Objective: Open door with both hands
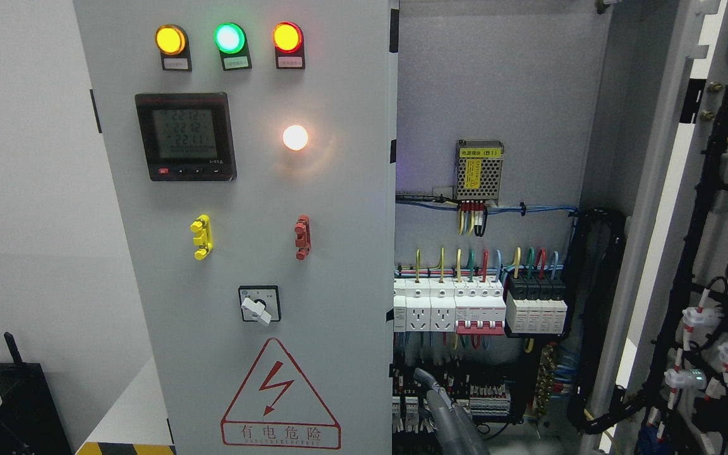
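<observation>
My one visible hand (443, 411) is reaching past the left door (263, 253); finger state unclear; risking snagging live wiring (459, 354).

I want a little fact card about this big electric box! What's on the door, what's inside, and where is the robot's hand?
left door: shut, grey
lamps on top: amber, green, red-orange, all lit
meter: screen showing digits
handles: yellow, red
knob switch: white pointer
warning sign: red triangle with lightning bolt
right door: swung open, wires on its inner side
inside: breakers, sockets, power supply
robot hand: grey finger at bottom edge, in front of the open compartment; which hand, cannot tell
</observation>
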